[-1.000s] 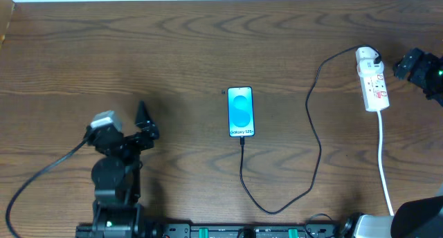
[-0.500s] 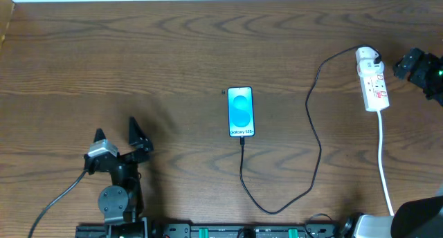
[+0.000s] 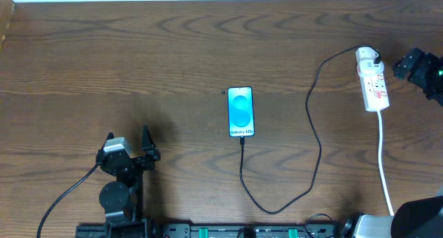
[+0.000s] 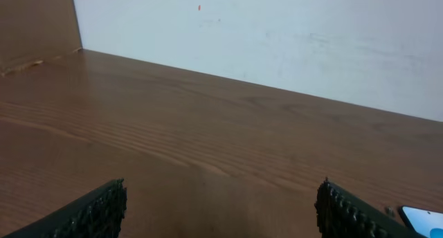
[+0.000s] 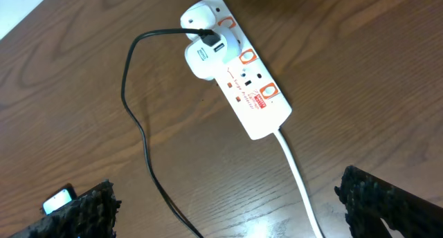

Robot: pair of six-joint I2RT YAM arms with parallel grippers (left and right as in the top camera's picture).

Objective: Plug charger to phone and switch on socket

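From overhead, the phone [image 3: 241,111] lay mid-table with its screen lit. The charger [image 3: 317,138] met its near edge and looped near and right, then ran up to the socket [image 3: 374,82] at the far right. With both ends seemingly seated, the step left was judged to be the switch. The right arm [image 3: 419,68] waited just right of the socket, its jaws not legible from here. The left arm [image 3: 118,189] sat near-left, well apart from everything, with its jaws spread and empty.

In the left wrist view, both fingers [image 4: 93,212] stood wide apart over bare table [image 4: 208,141], holding nothing. A corner of the phone showed at the lower right.

In the right wrist view, the jaws gaped fully, with the fingers [image 5: 387,196] at the frame's near corners, touching nothing. The socket lay ahead with the white adapter [image 5: 201,58] plugged in at its far end. The red switch marks [image 5: 248,57] ran along one edge.

To do the step well, one fingertip should come straight down on the rocker beside the adapter. A sideways push would probably slide the light strip. Which mark served that outlet could not be told for certain.
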